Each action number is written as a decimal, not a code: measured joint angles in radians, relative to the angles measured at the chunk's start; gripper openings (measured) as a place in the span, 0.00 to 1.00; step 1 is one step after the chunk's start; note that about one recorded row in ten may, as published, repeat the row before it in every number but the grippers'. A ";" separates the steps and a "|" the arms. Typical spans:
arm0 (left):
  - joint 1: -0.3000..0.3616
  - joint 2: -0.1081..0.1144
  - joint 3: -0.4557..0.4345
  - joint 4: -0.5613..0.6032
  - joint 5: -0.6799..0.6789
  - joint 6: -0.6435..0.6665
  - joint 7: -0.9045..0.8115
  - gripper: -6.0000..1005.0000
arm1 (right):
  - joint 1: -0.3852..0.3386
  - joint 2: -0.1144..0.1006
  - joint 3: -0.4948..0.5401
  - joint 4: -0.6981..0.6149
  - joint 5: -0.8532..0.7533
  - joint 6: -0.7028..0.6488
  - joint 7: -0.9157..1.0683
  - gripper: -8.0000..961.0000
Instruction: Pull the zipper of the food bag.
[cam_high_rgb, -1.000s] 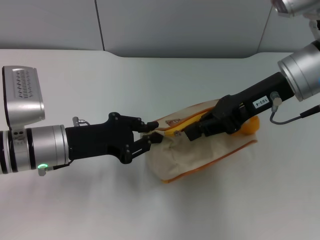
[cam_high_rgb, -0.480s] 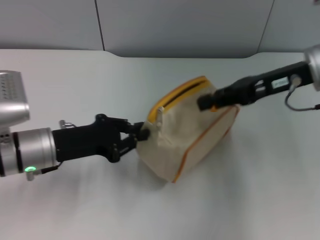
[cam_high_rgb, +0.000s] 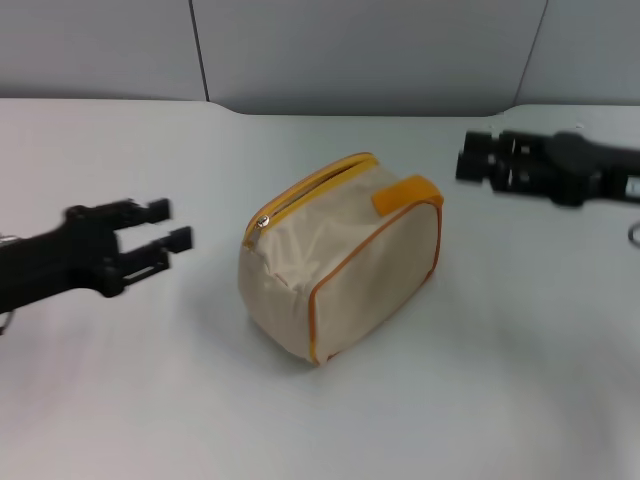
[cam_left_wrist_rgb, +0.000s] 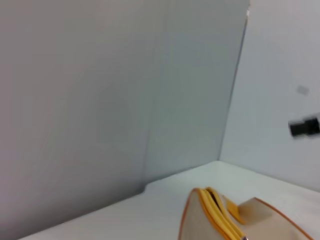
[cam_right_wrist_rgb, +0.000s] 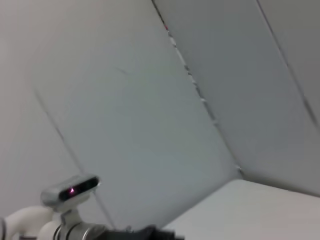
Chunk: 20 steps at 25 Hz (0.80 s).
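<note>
1. Hidden/cut off: the black left gripper (cam_high_rgb: 155, 236) shows in head view w/ two fingers parted, gap between them, grasping nothing; its arm runs off the left frame edge. The black right gripper (cam_high_rgb: 478, 160) is blurred; cannot tell its finger state. Its arm exits the right edge.
2. Left wrist view: only the top of the boxy beige fabric food bag w/ orange piping (cam_left_wrist_rgb: 250, 220) is in frame; lower part cut off. A small dark object far off, too blurred to identify. Right wrist view: mostly the grey wall panels (cam_right_wrist_rgb: 165, 110); a pale device w/ a small lit spot near one edge, not identifiable.
3. Open room: bag (cam_high_rgb: 340, 260) stands free at centre of the flat white table (cam_high_rgb: 320, 420), well apart from both grippers, one on each side. Bare table all around it.
4. Container: the orange-yellow zipper track (cam_high_rgb: 312, 188) curves along the bag's top edge; small silver pull tab sits at its near-left end. Track looks closed along its visible length; contents not visible. Orange strap handle (cam_high_rgb: 405, 194) lies on top, beside the track.
</note>
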<state>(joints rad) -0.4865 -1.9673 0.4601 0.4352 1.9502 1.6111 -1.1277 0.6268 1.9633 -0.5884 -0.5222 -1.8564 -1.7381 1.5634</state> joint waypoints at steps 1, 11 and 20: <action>0.000 0.000 0.000 0.000 0.000 0.000 0.000 0.41 | 0.000 0.000 0.000 0.000 0.000 0.000 0.000 0.45; -0.007 -0.006 0.085 -0.013 0.020 0.305 -0.017 0.65 | -0.095 0.024 -0.046 0.029 -0.026 -0.208 -0.304 0.85; 0.001 -0.023 0.219 -0.016 0.026 0.313 -0.073 0.82 | -0.092 0.073 -0.144 -0.046 -0.126 -0.219 -0.376 0.87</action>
<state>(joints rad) -0.4851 -1.9902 0.6794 0.4194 1.9763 1.9236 -1.2005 0.5343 2.0359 -0.7327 -0.5686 -1.9820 -1.9570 1.1879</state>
